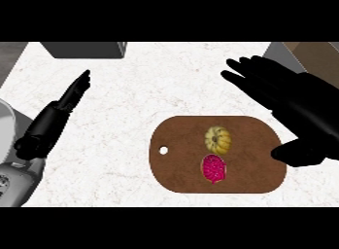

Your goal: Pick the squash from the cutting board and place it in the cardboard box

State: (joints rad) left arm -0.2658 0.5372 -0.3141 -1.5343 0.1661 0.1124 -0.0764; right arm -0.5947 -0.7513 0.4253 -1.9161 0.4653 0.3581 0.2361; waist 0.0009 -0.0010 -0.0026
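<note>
A small yellow ribbed squash (218,139) lies on the brown cutting board (182,165), in its upper middle. Just below the squash is a pink-red fruit (214,168). My right hand (301,109) hovers over the board's right side with its fingers straight and spread, pointing up and left; its thumb (294,151) hangs by the board's right edge. The hand holds nothing and stands right of the squash. The cardboard box (322,56) shows at the top right corner, partly behind the right hand. My left hand (60,109) rests at the left, fingers straight and pointing up.
A dark grey block (84,49) stands at the counter's top left. A grey rounded object (0,121) sits at the far left edge. White counter (150,87) stretches between the two hands.
</note>
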